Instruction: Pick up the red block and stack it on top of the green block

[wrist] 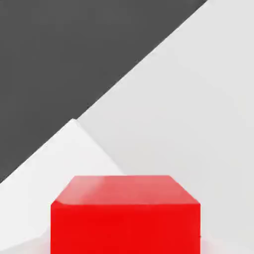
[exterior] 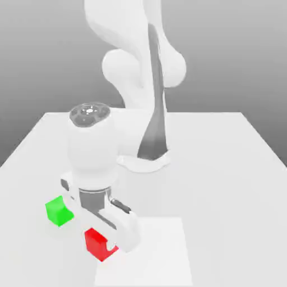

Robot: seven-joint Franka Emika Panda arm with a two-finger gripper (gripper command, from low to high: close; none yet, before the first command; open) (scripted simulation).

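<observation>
From the side, the claw [exterior: 106, 238] looks clenched on the red block [exterior: 96, 242]; the green block [exterior: 58, 211] sits near, at ten o'clock. The hand view shows the red block [wrist: 125, 218] up close.

No text, label, brand, number or sign can be read anywhere: the red block [exterior: 96, 242], the green block [exterior: 58, 210] and the surface [exterior: 224, 185] are all plain.

The small bright-red matte cube [exterior: 96, 242] sits flat on the white counter [exterior: 224, 185] near its front edge, one corner turned toward the exterior view, partly covered on the exterior view's right. In the hand view the same cube [wrist: 125, 218] shows a clean top face and a square front face. The small bright-green matte cube [exterior: 58, 211] rests flat near it, toward the counter's left edge, apart from the red one.
</observation>
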